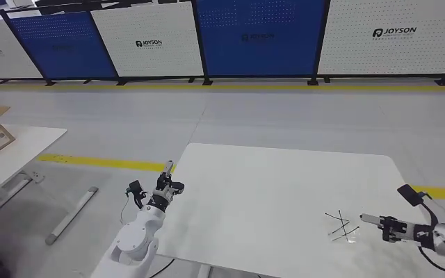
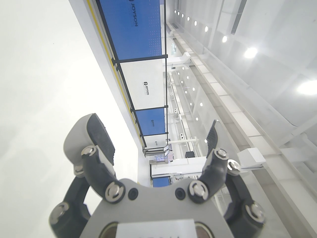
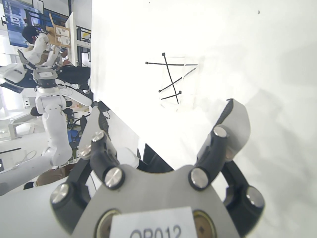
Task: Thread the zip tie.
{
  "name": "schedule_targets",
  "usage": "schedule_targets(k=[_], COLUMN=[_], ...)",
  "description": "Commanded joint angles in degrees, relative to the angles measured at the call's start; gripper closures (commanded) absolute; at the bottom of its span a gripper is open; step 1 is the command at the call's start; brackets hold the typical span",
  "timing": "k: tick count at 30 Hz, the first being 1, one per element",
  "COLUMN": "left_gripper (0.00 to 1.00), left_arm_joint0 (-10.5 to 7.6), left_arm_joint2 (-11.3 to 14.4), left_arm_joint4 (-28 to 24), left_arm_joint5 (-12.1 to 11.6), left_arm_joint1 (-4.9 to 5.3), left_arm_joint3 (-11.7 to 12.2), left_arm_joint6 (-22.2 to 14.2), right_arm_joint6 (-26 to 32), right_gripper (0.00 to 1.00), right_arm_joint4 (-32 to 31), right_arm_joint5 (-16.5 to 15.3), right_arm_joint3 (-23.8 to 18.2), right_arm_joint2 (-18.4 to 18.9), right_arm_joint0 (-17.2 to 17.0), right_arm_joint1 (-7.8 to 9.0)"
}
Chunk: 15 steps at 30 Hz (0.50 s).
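Observation:
Several black zip ties (image 1: 339, 225) lie crossed in a loose pile on a clear plastic sheet near the right front of the white table (image 1: 278, 201). In the right wrist view the zip ties (image 3: 171, 80) are a short way ahead of my right gripper (image 3: 164, 112), which is open and holds nothing. That right gripper (image 1: 365, 220) hovers just right of the pile, at the table's right edge. My left gripper (image 1: 167, 168) is at the table's left edge, far from the ties. The left gripper (image 2: 158, 134) is open and empty, pointing along the table's edge (image 2: 37, 63).
A second white table (image 1: 21, 146) stands off to the left across a strip of floor. Blue and white partition panels (image 1: 257, 38) line the back. Another white robot (image 3: 49, 95) stands beyond the table's edge in the right wrist view.

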Motion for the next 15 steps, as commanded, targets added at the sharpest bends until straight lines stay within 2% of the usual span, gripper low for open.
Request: schedule_targets(k=[1,13,15], left_gripper=[0.0,0.0,0.0], left_arm_joint0=[0.0,0.0,0.0], left_arm_joint2=[0.0,0.0,0.0], left_arm_joint4=[0.0,0.0,0.0], left_arm_joint5=[0.0,0.0,0.0], left_arm_joint1=[0.0,0.0,0.0], left_arm_joint3=[0.0,0.0,0.0], left_arm_joint6=[0.0,0.0,0.0], right_arm_joint6=[0.0,0.0,0.0], right_gripper=[0.0,0.0,0.0], right_arm_joint4=[0.0,0.0,-0.4], right_arm_joint5=[0.0,0.0,-0.8], right_arm_joint3=[-0.1,-0.1,-1.8], right_arm_joint2=[0.1,0.1,-0.2], right_arm_joint0=[-0.1,-0.1,-0.1], right_arm_joint1=[-0.02,-0.02,0.11])
